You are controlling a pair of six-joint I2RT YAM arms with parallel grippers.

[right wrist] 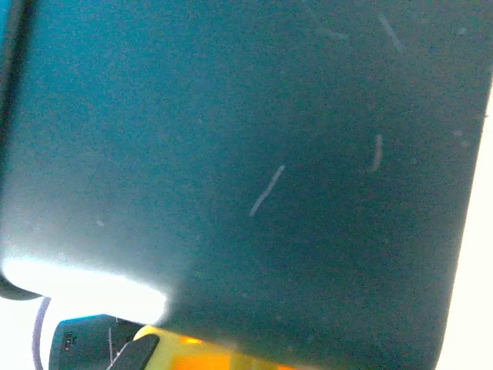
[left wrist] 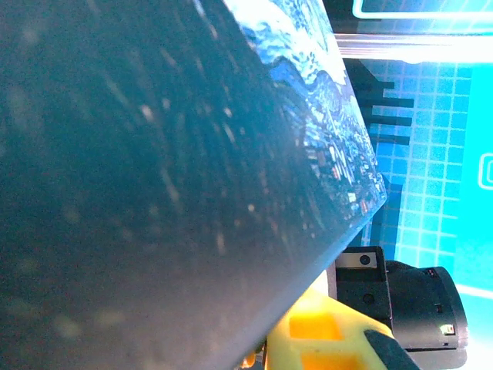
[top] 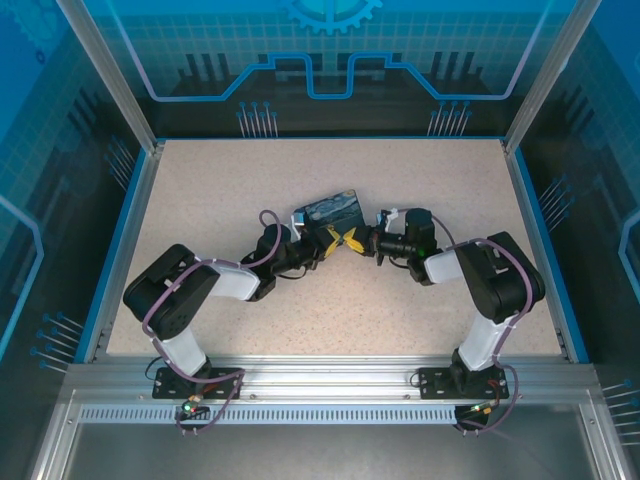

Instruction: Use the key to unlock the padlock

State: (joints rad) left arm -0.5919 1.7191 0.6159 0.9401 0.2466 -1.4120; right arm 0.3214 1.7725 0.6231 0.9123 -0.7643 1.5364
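The left gripper [top: 330, 240] and right gripper [top: 356, 241] meet mid-table [top: 300, 310], just beside the painted tin [top: 330, 210] — the left jaws nearly shut, the right shut; where padlock and key sit cannot be told.

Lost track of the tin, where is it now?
Top view: the tin is in the middle of the table, just beyond the left claw and right claw, which meet at its near edge.

One tin [top: 330, 210], two claws [top: 328, 240] [top: 354, 240].
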